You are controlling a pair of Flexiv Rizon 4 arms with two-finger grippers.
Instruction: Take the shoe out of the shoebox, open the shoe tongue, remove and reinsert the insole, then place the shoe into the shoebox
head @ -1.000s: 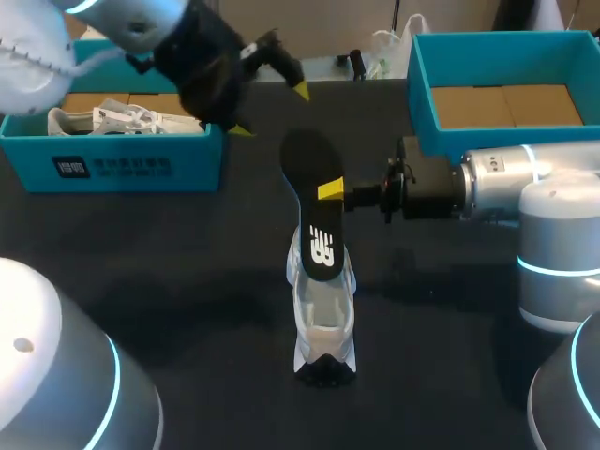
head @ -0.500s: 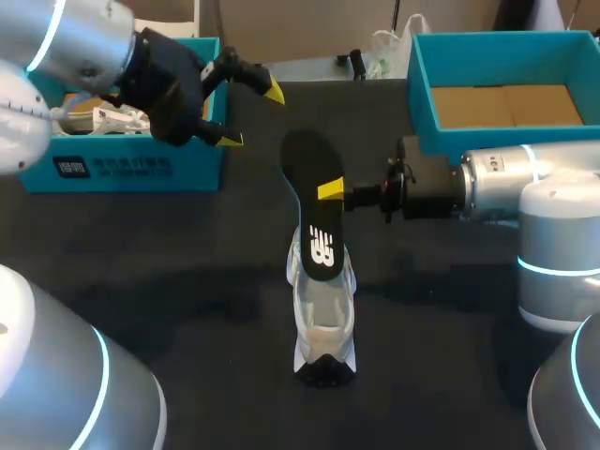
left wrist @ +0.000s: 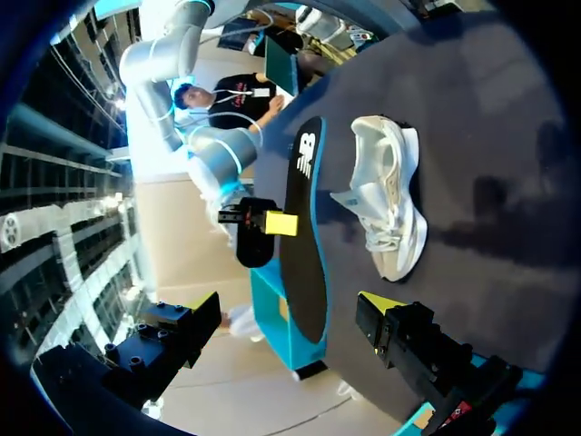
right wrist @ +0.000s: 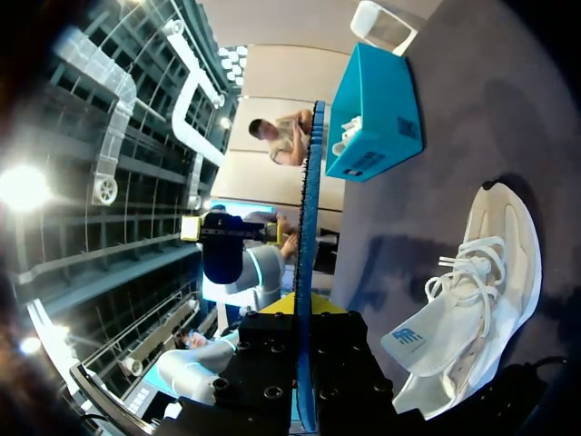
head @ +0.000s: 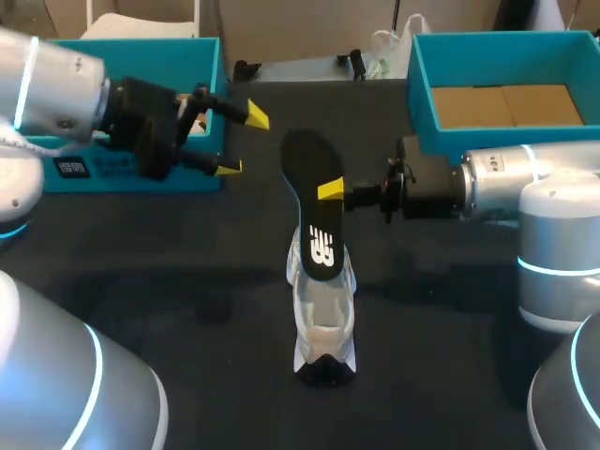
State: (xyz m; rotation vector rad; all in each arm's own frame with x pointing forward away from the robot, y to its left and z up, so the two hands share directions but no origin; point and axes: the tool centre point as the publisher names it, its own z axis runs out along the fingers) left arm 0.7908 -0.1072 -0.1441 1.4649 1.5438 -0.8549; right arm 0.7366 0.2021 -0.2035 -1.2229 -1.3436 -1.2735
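My right gripper (head: 330,190) is shut on the edge of a black insole (head: 314,202), holding it tilted above the table. The insole's lower end hangs in the air above the white shoe (head: 323,314), which stands on the dark table. Seen from the right wrist, the insole (right wrist: 307,236) runs edge-on out from between my right gripper's fingers (right wrist: 304,318), with the shoe (right wrist: 472,300) beside it. My left gripper (head: 242,142) stands open to the left of the insole's upper end, apart from it. From the left wrist, the insole (left wrist: 304,245) and shoe (left wrist: 390,209) lie ahead of the open left gripper (left wrist: 289,313).
A teal shoebox (head: 141,173) stands at the back left, mostly behind my left arm. At the back right is a second teal box (head: 417,94) with a cardboard floor. My right arm stretches across in front of it.
My left arm has swung down and to the left, its open gripper still at the right front of the left box. The right gripper, insole and shoe have not moved.
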